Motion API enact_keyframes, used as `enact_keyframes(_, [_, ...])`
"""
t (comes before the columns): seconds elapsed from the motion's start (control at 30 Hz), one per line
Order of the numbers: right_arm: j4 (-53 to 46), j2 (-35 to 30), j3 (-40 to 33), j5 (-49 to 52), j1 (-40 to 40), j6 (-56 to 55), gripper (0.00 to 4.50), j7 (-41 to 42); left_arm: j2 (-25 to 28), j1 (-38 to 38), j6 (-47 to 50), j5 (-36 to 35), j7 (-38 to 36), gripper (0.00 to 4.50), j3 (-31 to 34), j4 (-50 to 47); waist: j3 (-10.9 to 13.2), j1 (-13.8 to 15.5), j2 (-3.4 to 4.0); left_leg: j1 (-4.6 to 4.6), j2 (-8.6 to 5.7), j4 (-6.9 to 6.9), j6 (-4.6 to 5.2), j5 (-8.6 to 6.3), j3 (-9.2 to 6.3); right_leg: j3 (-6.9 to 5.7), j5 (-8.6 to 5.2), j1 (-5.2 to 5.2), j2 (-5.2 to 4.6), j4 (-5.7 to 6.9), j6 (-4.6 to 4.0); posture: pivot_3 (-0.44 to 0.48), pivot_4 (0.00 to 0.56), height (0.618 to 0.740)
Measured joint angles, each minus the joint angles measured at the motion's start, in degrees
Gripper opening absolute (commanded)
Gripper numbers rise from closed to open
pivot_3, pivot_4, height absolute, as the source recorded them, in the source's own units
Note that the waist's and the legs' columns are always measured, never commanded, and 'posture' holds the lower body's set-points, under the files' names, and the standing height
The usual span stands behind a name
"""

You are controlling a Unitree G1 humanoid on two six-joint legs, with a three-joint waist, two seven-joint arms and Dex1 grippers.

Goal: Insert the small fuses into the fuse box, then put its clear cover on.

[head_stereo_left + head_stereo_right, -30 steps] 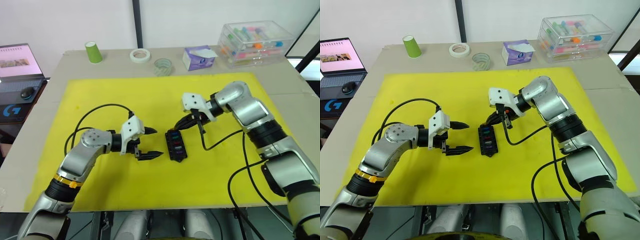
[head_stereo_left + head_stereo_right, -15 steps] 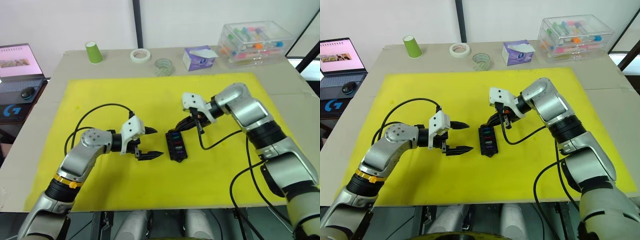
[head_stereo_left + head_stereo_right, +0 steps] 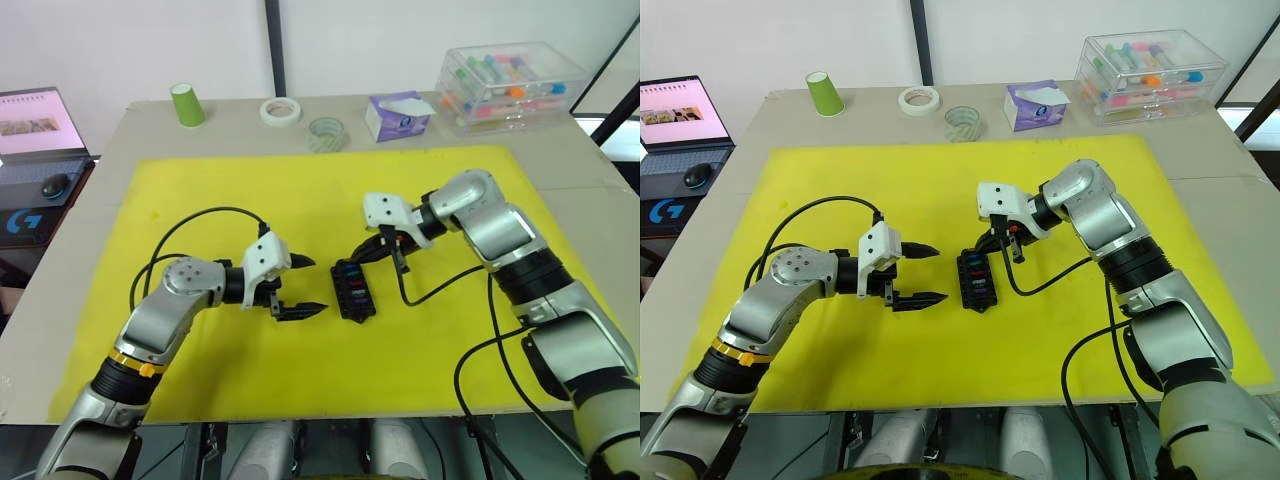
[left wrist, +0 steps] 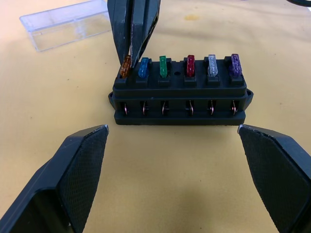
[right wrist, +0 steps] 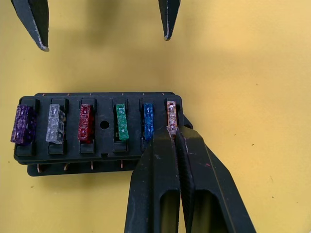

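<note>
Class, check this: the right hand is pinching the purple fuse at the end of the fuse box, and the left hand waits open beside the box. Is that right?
One detail is wrong. The right hand is pinching the amber fuse at the end of the fuse box, not the purple fuse, which sits at the opposite end. The right wrist view shows this. The left hand does wait open beside the box.

six fuses (image 5: pixel 120 124), one fuse box (image 4: pixel 180 104), one cover (image 4: pixel 68 24)

- Bare yellow mat (image 3: pixel 440 330) lies open around the fuse box (image 3: pixel 353 290) on the near and right sides.
- The left claw (image 3: pixel 302 285), spread wide, flanks the box's left side without touching.
- The right claw (image 5: pixel 174 133), fingers together on the amber fuse (image 5: pixel 170 115), blocks the far end slot.
- The clear cover (image 4: pixel 68 24) lies apart beyond the box.
</note>
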Motion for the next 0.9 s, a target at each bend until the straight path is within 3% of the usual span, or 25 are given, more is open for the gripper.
enact_keyframes(0.37, [-1.7,0.2,-0.1,0.6,-1.2,7.1,0.0,2.2,-0.1,0.0,0.0,0.1,0.0,4.48,0.0,0.0,0.0,0.0,0.0,0.0,0.0,0.0,0.0,0.0,0.0,0.0,0.0,0.0,-0.01,0.0,0.0,0.0,0.15,0.74])
enact_keyframes(0.9, [-2.0,0.3,0.4,-0.2,-1.3,6.0,0.0,2.3,-0.6,0.5,-0.8,0.6,0.0,4.48,0.0,0.0,0.0,0.0,0.0,0.0,0.0,0.0,0.0,0.0,0.0,0.0,0.0,-0.01,0.0,0.0,0.0,0.0,0.15,0.74])
